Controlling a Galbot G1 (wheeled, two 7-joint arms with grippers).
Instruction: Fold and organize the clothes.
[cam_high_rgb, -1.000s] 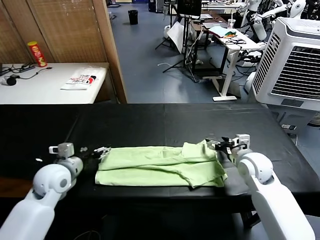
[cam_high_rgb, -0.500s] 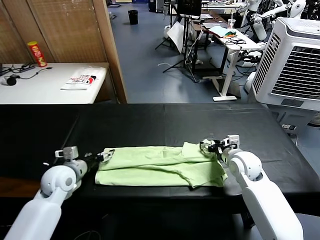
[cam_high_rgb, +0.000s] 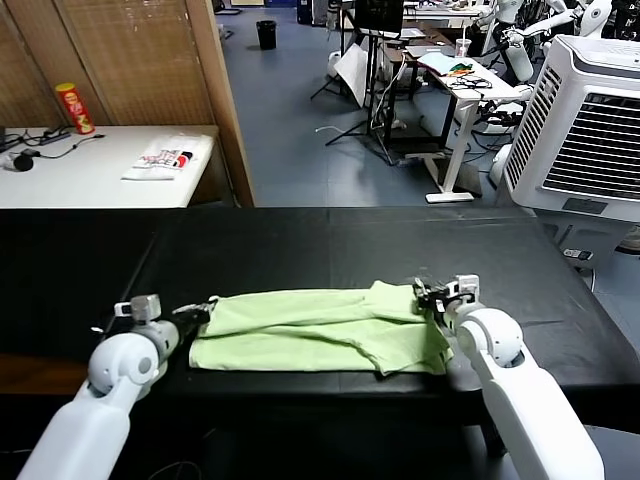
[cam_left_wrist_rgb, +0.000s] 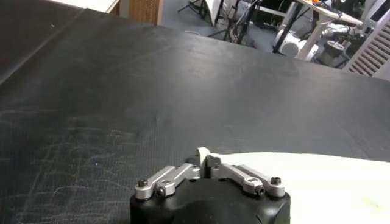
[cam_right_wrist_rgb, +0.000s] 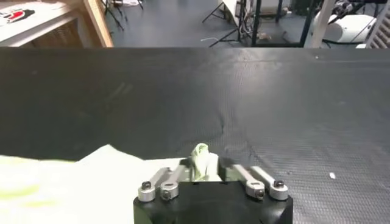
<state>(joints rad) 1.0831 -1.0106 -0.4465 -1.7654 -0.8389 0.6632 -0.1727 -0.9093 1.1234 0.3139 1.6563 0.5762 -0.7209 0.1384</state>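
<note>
The clothes are one pale light-green shirt (cam_high_rgb: 320, 330), lying folded into a long strip across the black table (cam_high_rgb: 330, 240) near its front edge. My left gripper (cam_high_rgb: 200, 310) is at the strip's far left corner. In the left wrist view it (cam_left_wrist_rgb: 206, 159) is shut, pinching the edge of the pale cloth (cam_left_wrist_rgb: 317, 179). My right gripper (cam_high_rgb: 425, 293) is at the far right corner. A bunched tuft of green cloth (cam_right_wrist_rgb: 200, 152) sticks up between its shut fingers (cam_right_wrist_rgb: 201, 165). The collar, buttons and printed patch are hidden.
A white side table (cam_high_rgb: 100, 175) at the back left holds a red can (cam_high_rgb: 72, 107) and a white packet (cam_high_rgb: 165, 158). A wooden partition (cam_high_rgb: 215, 100) stands beside it. A large white cooler (cam_high_rgb: 590, 130) stands at the right, beyond the table.
Both grippers have closed from open onto the shirt's far corners. Each moved a little down onto the cloth, and the left corner still lies flat.
</note>
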